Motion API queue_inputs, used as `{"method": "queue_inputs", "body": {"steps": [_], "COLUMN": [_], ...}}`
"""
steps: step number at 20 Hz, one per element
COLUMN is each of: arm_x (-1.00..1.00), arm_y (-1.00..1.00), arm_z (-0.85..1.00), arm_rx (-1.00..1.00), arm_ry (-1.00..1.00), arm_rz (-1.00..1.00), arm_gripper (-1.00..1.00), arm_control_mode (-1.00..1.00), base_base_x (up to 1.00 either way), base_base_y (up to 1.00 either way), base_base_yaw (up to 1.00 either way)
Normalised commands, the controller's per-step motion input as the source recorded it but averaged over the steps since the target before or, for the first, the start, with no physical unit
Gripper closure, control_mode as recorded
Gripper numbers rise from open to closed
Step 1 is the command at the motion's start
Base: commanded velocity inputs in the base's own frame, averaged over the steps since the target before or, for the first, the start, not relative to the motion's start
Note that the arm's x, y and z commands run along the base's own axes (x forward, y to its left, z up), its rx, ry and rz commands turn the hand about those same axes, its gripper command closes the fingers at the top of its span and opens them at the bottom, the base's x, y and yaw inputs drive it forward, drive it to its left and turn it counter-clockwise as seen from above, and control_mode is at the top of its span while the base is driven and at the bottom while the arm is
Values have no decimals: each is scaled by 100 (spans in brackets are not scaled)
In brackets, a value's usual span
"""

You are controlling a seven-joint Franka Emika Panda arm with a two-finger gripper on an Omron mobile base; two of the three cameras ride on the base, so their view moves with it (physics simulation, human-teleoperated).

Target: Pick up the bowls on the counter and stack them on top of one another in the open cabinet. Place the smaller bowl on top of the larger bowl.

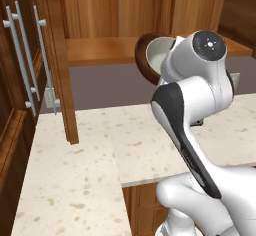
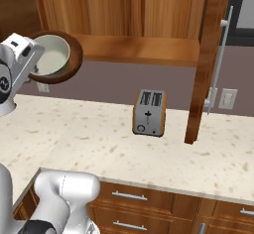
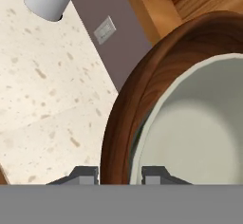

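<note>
Bowls already nested: smaller bowl (image 3: 199, 137) sits inside larger bowl (image 3: 156, 80), both tipped on edge, off the counter (image 1: 75, 180). My gripper (image 3: 120, 174) pinches their rims together, jaws narrow. Pair hangs at 12 o'clock before the open cabinet (image 2: 144, 49); shelving them remains.

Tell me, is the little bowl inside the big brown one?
Yes. The smaller bowl sits nested inside the larger bowl, both tipped on edge.

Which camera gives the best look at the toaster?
The right base view: the toaster stands whole and unblocked on the counter, slots and front knob facing the camera. In the left base view the arm hides it; the hand view looks at the bowls instead.
</note>
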Motion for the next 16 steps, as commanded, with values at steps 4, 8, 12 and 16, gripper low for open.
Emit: {"method": "queue_inputs", "body": {"steps": [4,8,12,16], "arm_x": [0,4,16,22], "arm_y": [0,0,-4,-7], "arm_z": [38,20,12,10], "arm_rx": [-4,-4,-2,-1], "arm_ry": [-14,-5,0,0], "arm_rz": [5,2,1,0], "arm_gripper": [100,100,100,100], "arm_control_mode": [-100,-100,-100,-100], "base_base_x": [0,0,0,0], "base_base_y": [0,0,0,0], "base_base_yaw": [0,0,0,0]}}
